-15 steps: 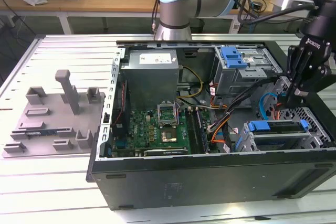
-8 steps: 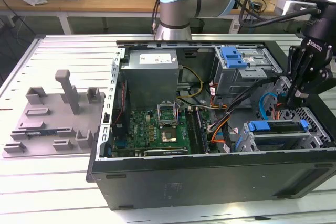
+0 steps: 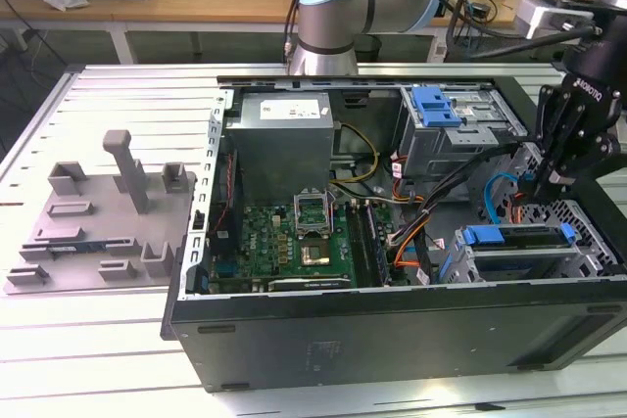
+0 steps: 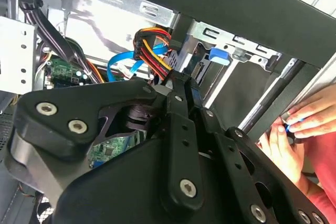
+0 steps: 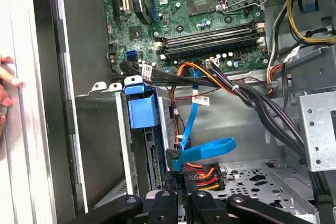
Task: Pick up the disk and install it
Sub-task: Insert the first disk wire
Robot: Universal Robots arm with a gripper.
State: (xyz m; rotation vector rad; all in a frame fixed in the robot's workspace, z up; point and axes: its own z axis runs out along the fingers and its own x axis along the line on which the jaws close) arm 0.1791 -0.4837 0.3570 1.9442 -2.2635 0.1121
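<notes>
Currently, the black steel computer case (image 3: 392, 330) is lying open on its side on the grey slatted metal table (image 3: 98, 340), with the silver-and-blue jointed robot arm (image 3: 338, 7) reaching in over it. The disk (image 3: 514, 236), a flat silver drive in a bright blue plastic carrier frame, is sitting on edge inside the silver metal drive cage (image 5: 97, 129) at the corner of the case nearest the exterior view's lower right. Its long axis is running across that view, along the case wall. The black linkage gripper (image 3: 546, 183) is hanging just beyond the disk's far side, jaws appearing drawn together and not on the disk. In the first wrist view, a blue flat data cable (image 5: 207, 149) and an orange-and-yellow wired power plug (image 5: 202, 171) are lying directly ahead of the gripper. In the second wrist view, a person's hands are holding a small blue object outside the case.
</notes>
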